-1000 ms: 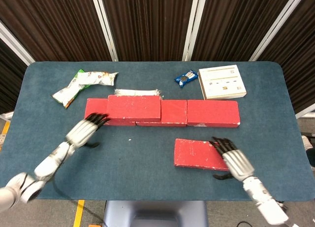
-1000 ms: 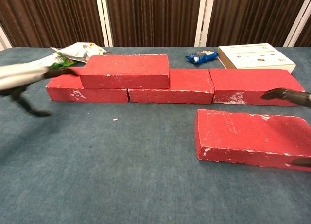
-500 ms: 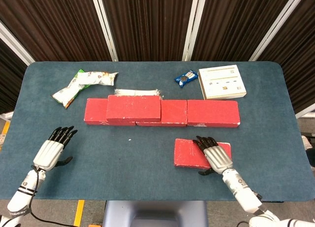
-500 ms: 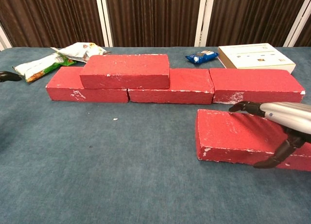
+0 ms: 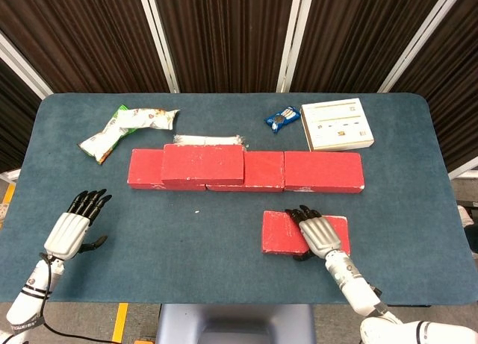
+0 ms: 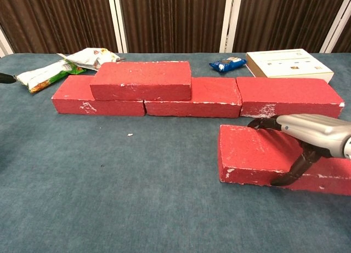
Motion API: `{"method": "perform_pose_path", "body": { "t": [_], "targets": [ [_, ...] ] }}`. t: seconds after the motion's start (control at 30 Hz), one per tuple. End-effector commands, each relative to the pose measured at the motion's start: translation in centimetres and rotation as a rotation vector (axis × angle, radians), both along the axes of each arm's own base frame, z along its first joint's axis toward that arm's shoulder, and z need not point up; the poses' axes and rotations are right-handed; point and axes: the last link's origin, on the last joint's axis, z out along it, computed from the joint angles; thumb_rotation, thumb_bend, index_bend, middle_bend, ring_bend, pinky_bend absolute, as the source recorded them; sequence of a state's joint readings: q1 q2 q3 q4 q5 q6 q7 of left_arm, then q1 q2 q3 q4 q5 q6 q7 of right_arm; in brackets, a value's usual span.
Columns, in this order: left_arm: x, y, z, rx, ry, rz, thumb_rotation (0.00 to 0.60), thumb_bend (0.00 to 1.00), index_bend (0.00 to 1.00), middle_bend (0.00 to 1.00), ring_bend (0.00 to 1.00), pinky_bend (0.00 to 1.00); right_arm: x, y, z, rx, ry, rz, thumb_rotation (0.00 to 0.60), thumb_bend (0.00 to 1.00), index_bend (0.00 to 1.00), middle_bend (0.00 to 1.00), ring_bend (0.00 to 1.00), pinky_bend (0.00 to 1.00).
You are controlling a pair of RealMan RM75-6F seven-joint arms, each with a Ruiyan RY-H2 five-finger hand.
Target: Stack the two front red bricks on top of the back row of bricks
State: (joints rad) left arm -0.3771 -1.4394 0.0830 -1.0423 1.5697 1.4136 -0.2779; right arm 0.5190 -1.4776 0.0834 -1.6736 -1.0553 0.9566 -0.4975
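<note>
Bricks make up most of what sits on the blue tabletop (image 5: 224, 217). A back row of bricks (image 5: 299, 171) runs across the middle, parallel to the far edge, three long, and one stacked red brick (image 5: 203, 163) already lies on top of that row toward its left end, bridging the left and middle bricks. One front red brick (image 5: 280, 232) lies flat by itself nearer the front edge, right of centre, apart from the row and roughly in front of the seam between the middle and right bricks. The right robot hand (image 5: 317, 232) lies over the right half of this brick: its fingers (image 6: 263, 123) reach across the top face toward the far side, while the thumb (image 6: 290, 170) curls down against the near face, so the hand grips the brick, which is flat on the tabletop. The left robot hand (image 5: 72, 226) is near the front left corner, well apart from every brick, palm down with fingers spread and holding nothing; the chest view shows only a dark fingertip at its left border. Along the far edge are a crumpled snack bag (image 5: 123, 127) toward the left corner, a small blue packet (image 5: 282, 118), and a white box (image 5: 337, 124) toward the right.
</note>
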Motion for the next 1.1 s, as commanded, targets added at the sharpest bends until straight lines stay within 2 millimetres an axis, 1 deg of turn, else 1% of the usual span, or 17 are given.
{"method": "perform_pose_path", "body": {
  "t": [0.03,0.07,0.1,0.2,0.23,0.3,0.33,0.4,0.43,0.47,0.6,0.7,0.8,0.9,0.93,1.03,1.1],
  "targets": [
    [0.0,0.0,0.0,0.0,-0.001,0.001,0.6,0.26,0.0,0.0,0.0,0.05,0.0,0.1,0.2,-0.005,-0.005,0.001,0.6,0.1,0.16,0.27,0.1,0.34],
    [0.0,0.0,0.0,-0.001,-0.001,0.002,0.6,0.26,0.0,0.0,0.0,0.05,0.0,0.1,0.4,-0.009,-0.007,0.002,0.6,0.1,0.13,0.27,0.1,0.34],
    [-0.1,0.0,-0.1,-0.005,0.001,0.005,0.6,0.26,0.0,0.0,0.0,0.05,-0.1,0.1,0.5,-0.015,-0.009,0.001,0.6,0.1,0.12,0.27,0.1,0.34],
    [-0.1,0.0,-0.2,-0.012,0.007,0.011,0.6,0.26,0.0,0.0,0.0,0.05,-0.2,-0.2,0.6,-0.02,-0.018,-0.012,0.6,0.1,0.14,0.27,0.1,0.34],
    [-0.1,0.0,-0.2,-0.013,0.007,0.012,0.6,0.26,0.0,0.0,0.0,0.05,-0.2,-0.3,0.6,-0.02,-0.017,-0.014,0.6,0.1,0.17,0.27,0.11,0.34],
    [-0.1,0.0,-0.2,-0.011,0.008,0.012,0.6,0.26,0.0,0.0,0.0,0.05,-0.2,-0.5,0.6,-0.024,-0.021,-0.015,0.6,0.1,0.25,0.3,0.17,0.39],
    [-0.1,0.0,-0.2,-0.01,0.01,0.012,0.6,0.26,0.0,0.0,0.0,0.05,-0.1,-0.5,0.6,-0.029,-0.026,-0.015,0.6,0.1,0.29,0.33,0.2,0.42],
    [-0.1,0.0,-0.2,-0.009,0.011,0.013,0.6,0.26,0.0,0.0,0.0,0.05,0.0,-0.5,0.7,-0.04,-0.03,-0.012,0.6,0.11,0.41,0.42,0.31,0.5],
    [-0.1,-0.1,-0.2,-0.009,0.013,0.013,0.6,0.26,0.0,0.0,0.0,0.05,0.1,-0.6,0.8,-0.043,-0.034,-0.008,0.6,0.11,0.44,0.44,0.34,0.51],
    [-0.1,-0.1,-0.2,-0.009,0.016,0.013,0.6,0.26,0.0,0.0,0.0,0.05,0.2,-0.6,0.9,-0.045,-0.038,-0.001,0.6,0.11,0.47,0.46,0.37,0.52],
    [-0.1,-0.3,-0.1,-0.004,0.029,0.01,0.6,0.26,0.0,0.0,0.0,0.05,1.2,-1.8,2.0,-0.092,-0.05,0.064,0.6,0.12,0.52,0.47,0.39,0.52],
    [-0.2,-0.5,0.2,0.009,0.04,0.009,0.6,0.27,0.0,0.0,0.0,0.05,2.5,-3.7,3.3,-0.13,-0.03,0.142,0.6,0.13,0.55,0.49,0.4,0.52],
    [-0.2,-0.5,0.4,0.036,0.054,0.013,0.6,0.27,0.0,0.0,0.0,0.05,4.2,-6.0,5.0,-0.173,-0.011,0.216,0.6,0.14,0.56,0.5,0.4,0.52],
    [-0.3,-0.4,0.5,0.061,0.077,0.022,0.6,0.27,0.0,0.0,0.0,0.05,6.2,-8.7,6.8,-0.231,0.006,0.285,0.6,0.14,0.56,0.5,0.4,0.52],
    [-0.4,-0.3,0.5,0.069,0.086,0.027,0.6,0.27,0.0,0.0,0.0,0.05,6.9,-9.9,7.3,-0.246,0.004,0.306,0.6,0.14,0.56,0.5,0.4,0.52],
    [-0.7,-0.1,0.3,0.079,0.112,0.044,0.6,0.27,0.0,0.0,0.0,0.05,8.0,-13.1,8.4,-0.268,0.022,0.33,0.6,0.14,0.56,0.5,0.4,0.52],
    [-0.8,0.0,0.1,0.08,0.126,0.054,0.6,0.27,0.0,0.0,0.0,0.05,8.3,-14.7,8.9,-0.271,0.056,0.344,0.6,0.14,0.56,0.5,0.4,0.52]
  ]
}}
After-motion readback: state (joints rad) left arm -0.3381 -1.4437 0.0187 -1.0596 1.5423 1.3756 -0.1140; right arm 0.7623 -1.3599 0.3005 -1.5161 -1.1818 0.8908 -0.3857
